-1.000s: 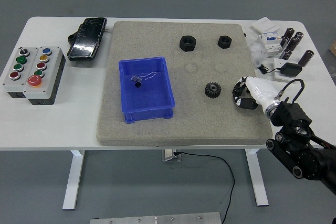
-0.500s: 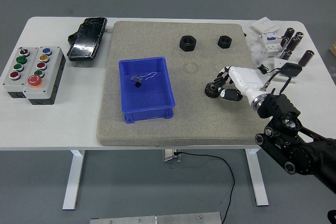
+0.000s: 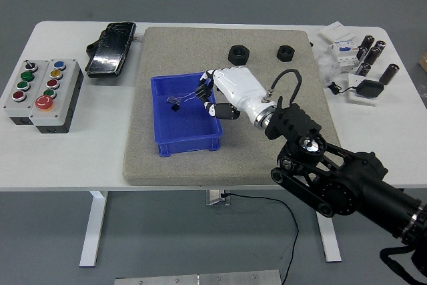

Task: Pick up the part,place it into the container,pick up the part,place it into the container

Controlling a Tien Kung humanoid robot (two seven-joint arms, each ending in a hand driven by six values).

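blue container [image 3: 175, 139], right hand [image 3: 215, 95] over rim, nuts [image 3: 238, 54] beyond

Looked like a workshop or robotics lab: white height-adjustable bench [image 3: 73, 151], grey push-button control boxes [image 3: 41, 93], black cylindrical capacitors [image 3: 371, 53], grey floor.
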